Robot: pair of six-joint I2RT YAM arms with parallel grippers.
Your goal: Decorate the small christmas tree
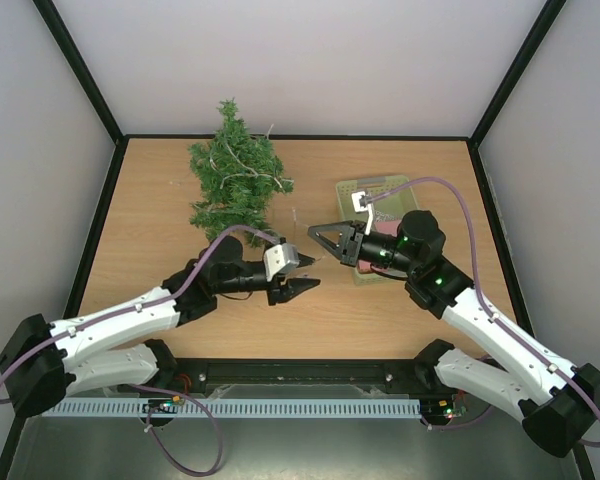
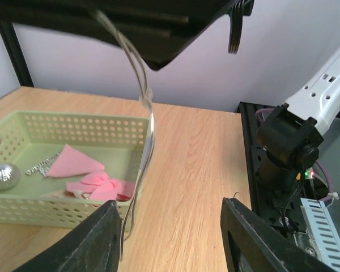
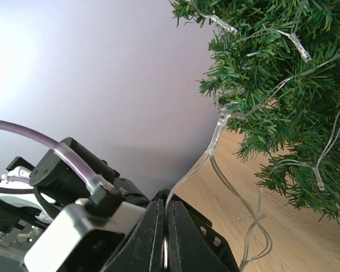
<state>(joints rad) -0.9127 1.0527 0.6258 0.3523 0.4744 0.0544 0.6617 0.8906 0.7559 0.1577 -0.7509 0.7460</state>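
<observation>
The small christmas tree (image 1: 234,175) lies on the wooden table at the back left, a clear string of lights (image 1: 242,160) draped over its branches. In the right wrist view the tree (image 3: 283,85) fills the upper right. The string of lights (image 3: 215,133) runs from it down into my right gripper (image 3: 165,229), which is shut on the wire. In the top view that right gripper (image 1: 313,232) hovers right of the tree's base. My left gripper (image 1: 308,274) is open just below it. In the left wrist view the wire (image 2: 149,122) hangs down past the left finger of my left gripper (image 2: 170,238), with nothing held between the fingers.
A pale green basket (image 2: 79,122) holds pink bows (image 2: 96,184), a silver ball (image 2: 3,175) and a small chain. In the top view the basket (image 1: 375,186) is at the back right, partly under my right arm. Black frame rails border the table.
</observation>
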